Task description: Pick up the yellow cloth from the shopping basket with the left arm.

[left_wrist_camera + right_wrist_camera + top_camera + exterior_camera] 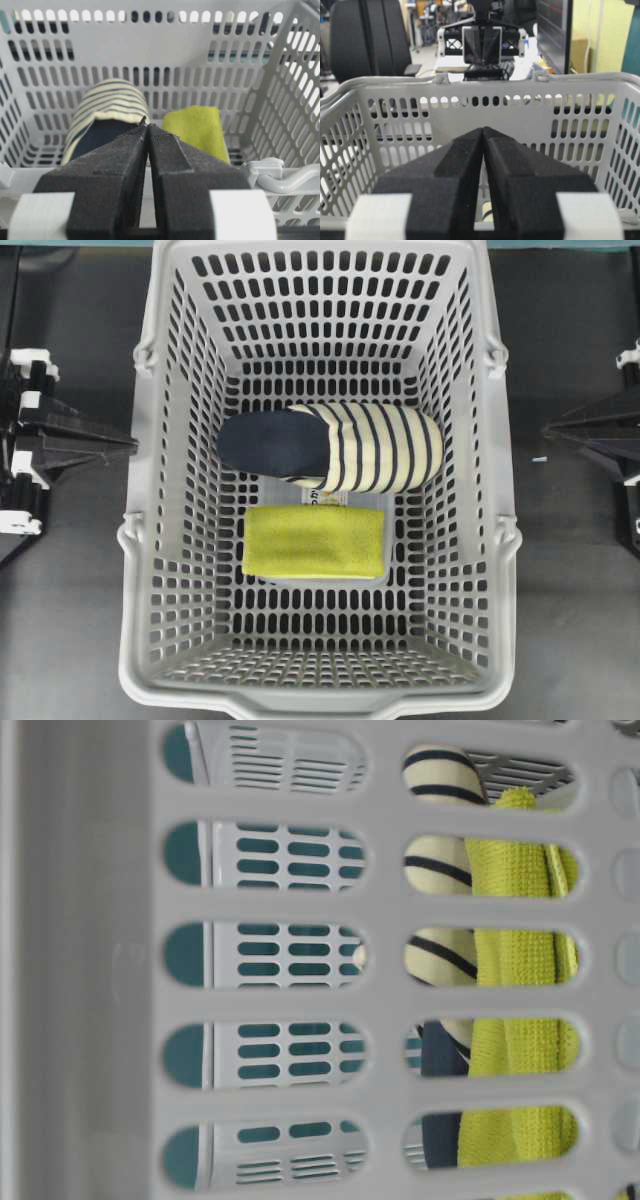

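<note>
Both claws, left claw (128,445) and right claw (553,427), sit pressed together outside the shopping basket (150,540); yellow cloth (314,541) lies at 6 o'clock of the slipper (340,447).

A light grey plastic basket (160,540), smooth with a slight sheen, holds a yellow-green cloth (314,542) of nubbly terry weave. Beside it lies a striped fabric slipper (380,447) (soft and matt, navy lining). The left gripper (146,131) has matt black, hard plastic fingers.
</note>
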Robot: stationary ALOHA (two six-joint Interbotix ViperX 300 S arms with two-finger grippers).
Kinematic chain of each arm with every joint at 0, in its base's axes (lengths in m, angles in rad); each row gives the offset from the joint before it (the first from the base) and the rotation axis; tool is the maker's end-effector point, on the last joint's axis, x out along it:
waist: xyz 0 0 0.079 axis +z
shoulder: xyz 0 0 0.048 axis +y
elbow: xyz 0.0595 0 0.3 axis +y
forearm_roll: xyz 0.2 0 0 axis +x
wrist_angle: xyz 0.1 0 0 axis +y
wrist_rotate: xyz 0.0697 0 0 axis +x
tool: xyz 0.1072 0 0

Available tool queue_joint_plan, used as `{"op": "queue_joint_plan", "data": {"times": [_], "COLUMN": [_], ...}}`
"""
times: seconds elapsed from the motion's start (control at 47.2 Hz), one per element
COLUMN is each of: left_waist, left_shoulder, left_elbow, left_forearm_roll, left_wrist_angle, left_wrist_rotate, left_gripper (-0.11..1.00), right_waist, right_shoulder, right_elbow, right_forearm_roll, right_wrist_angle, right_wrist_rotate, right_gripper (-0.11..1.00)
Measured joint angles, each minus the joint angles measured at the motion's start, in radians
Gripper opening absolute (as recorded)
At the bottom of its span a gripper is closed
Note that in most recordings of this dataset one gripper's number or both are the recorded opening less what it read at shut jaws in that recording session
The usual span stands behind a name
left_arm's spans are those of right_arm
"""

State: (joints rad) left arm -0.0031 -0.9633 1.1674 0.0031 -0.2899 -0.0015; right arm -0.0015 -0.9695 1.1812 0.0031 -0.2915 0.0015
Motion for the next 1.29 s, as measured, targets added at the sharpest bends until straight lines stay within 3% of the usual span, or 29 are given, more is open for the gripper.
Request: {"op": "queue_joint_plan", "data": {"times": [0.212, 0.509, 0.615, 0.785, 0.848, 1.06, 1.145, 1.293], "left_waist": [-0.002, -0.008, -0.012, -0.025, -0.028, -0.066, -0.075, -0.087], "left_shoulder": [-0.003, 0.025, 0.06, 0.135, 0.172, 0.354, 0.431, 0.603], "left_elbow": [-0.064, -0.247, -0.308, -0.423, -0.472, -0.658, -0.716, -0.853], "left_forearm_roll": [0.035, 0.037, 0.037, 0.038, 0.038, 0.037, 0.038, 0.038], "left_wrist_angle": [0.153, 0.39, 0.456, 0.592, 0.646, 0.831, 0.902, 1.022], "left_wrist_rotate": [-0.064, -0.054, -0.055, -0.055, -0.055, -0.037, -0.031, -0.028], "left_gripper": [0.0, 0.0, 0.0, 0.0, 0.0, 0.01, 0.1, 0.55], "right_waist": [0.008, 0.009, 0.009, 0.009, 0.009, 0.009, 0.009, 0.008], "right_shoulder": [0.002, 0.003, -0.003, -0.012, -0.015, -0.031, -0.038, -0.057], "right_elbow": [0.0, 0.0, 0.0, 0.0, 0.0, 0.0, 0.0, 0.0], "right_forearm_roll": [0.021, 0.025, 0.025, 0.025, 0.021, 0.017, 0.017, 0.015], "right_wrist_angle": [0.017, 0.049, 0.075, 0.095, 0.097, 0.117, 0.124, 0.144], "right_wrist_rotate": [0.041, 0.1, 0.1, 0.097, 0.089, 0.072, 0.071, 0.066], "right_gripper": [0.0, 0.01, 0.16, 0.63, 0.74, 0.71, 0.71, 0.71]}}
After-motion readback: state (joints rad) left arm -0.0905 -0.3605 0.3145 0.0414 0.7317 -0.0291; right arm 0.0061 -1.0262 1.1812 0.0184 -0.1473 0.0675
